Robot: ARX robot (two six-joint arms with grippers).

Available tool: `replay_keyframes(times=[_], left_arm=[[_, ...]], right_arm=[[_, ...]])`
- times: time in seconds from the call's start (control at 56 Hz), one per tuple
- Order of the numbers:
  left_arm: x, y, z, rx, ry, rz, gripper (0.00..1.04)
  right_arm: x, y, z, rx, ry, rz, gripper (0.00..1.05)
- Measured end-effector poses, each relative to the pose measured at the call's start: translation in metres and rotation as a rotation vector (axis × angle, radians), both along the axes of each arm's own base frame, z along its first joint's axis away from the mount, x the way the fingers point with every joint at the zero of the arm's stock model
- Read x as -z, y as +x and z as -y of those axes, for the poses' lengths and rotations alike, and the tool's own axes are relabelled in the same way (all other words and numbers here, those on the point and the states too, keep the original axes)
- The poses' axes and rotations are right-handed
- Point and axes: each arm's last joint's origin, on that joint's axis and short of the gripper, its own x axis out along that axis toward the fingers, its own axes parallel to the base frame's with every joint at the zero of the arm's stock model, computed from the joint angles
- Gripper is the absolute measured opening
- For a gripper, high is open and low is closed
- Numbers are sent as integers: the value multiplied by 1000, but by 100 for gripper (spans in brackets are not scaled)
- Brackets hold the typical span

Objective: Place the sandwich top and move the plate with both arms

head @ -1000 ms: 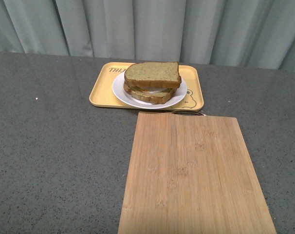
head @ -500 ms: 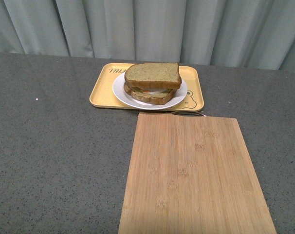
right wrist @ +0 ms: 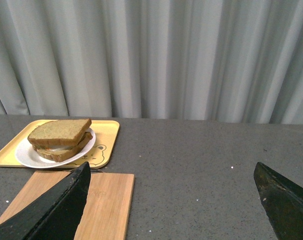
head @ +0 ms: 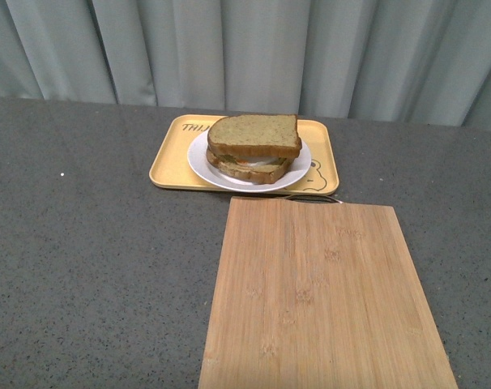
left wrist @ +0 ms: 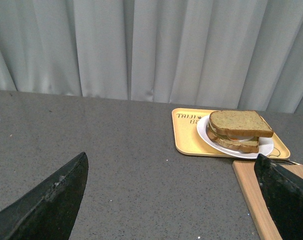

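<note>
We find the sandwich top [head: 254, 134] already stacked, plate [head: 203, 155] on the yellow tray [head: 166, 164]; both grippers [left wrist: 169, 200] [right wrist: 171, 200] spread, empty.

This looks like a staged test bench rather than anyone's real kitchen; a dark grey speckled countertop [head: 100, 243] runs wide and nearly bare, and pale grey-green curtains [head: 245, 49] hang in even folds across the whole back, hiding any walls or windows (the sort of backdrop you hang in a lab); the only kitchen touches are a bamboo cutting board [head: 318, 292] and a yellow bear-print tray [head: 168, 166] holding a white plate [head: 198, 150] with a sandwich, set out like props.
</note>
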Motion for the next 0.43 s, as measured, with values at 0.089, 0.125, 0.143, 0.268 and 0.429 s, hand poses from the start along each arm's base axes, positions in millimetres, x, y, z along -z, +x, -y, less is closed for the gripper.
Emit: replay_keyframes(times=[0.089,0.125,0.143,0.268,0.429], left_arm=[[0,0,0,0,0,0,98],[0,0,0,0,0,0,98],[0,0,0,0,0,0,98],[0,0,0,0,0,0,98],[0,0,0,0,0,0,98]], right_arm=[[0,0,0,0,0,0,95],[0,0,0,0,0,0,95],[0,0,0,0,0,0,95],[0,0,0,0,0,0,95],[0,0,0,0,0,0,95]])
